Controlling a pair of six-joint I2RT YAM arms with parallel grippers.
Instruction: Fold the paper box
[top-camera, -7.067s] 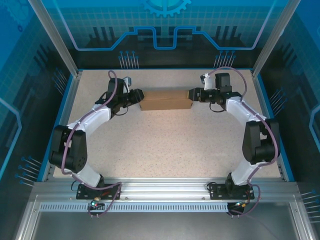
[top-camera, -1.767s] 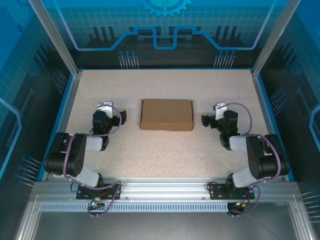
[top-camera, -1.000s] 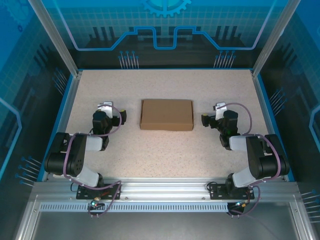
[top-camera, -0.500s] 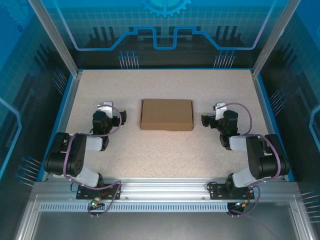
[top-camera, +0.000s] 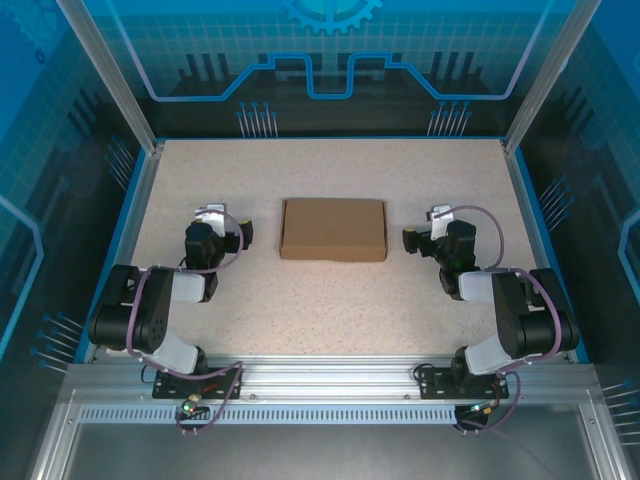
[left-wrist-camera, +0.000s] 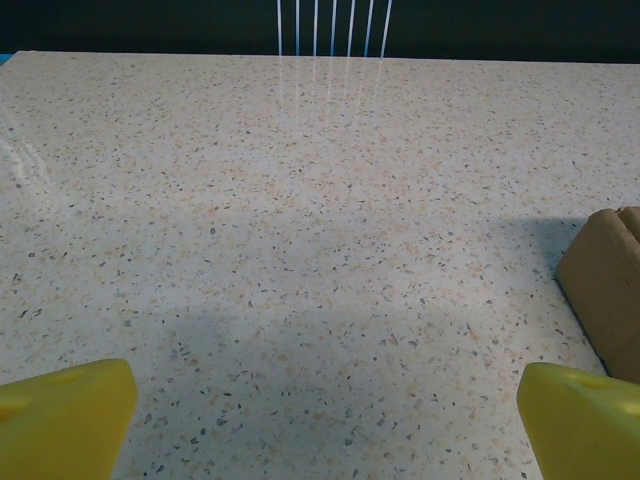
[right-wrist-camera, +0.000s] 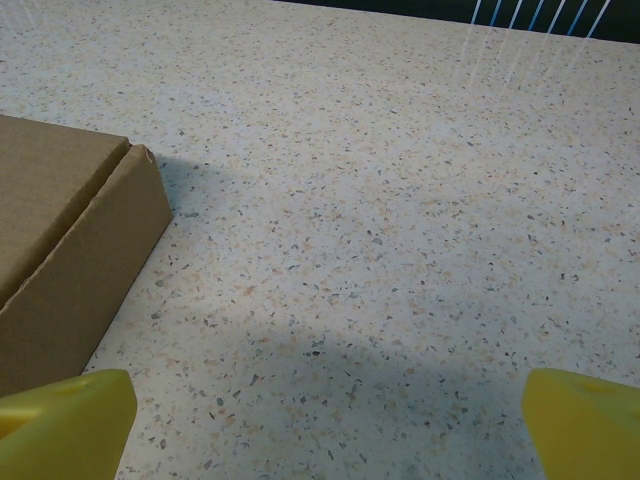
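While the box (top-camera: 333, 229) is lying flat and looking closed at the centre of the bench (top-camera: 330, 310), the left end effector (top-camera: 243, 234) is hovering near its 9 o'clock end and the right end effector (top-camera: 410, 240) near its 3 o'clock end, both gaping wide and touching nothing. Being thin brown cardboard, it is probably weighing little, sliding easily on the speckled top and denting under a hard pinch. I am judging the short end walls, pressed from both sides together, the safest hold.
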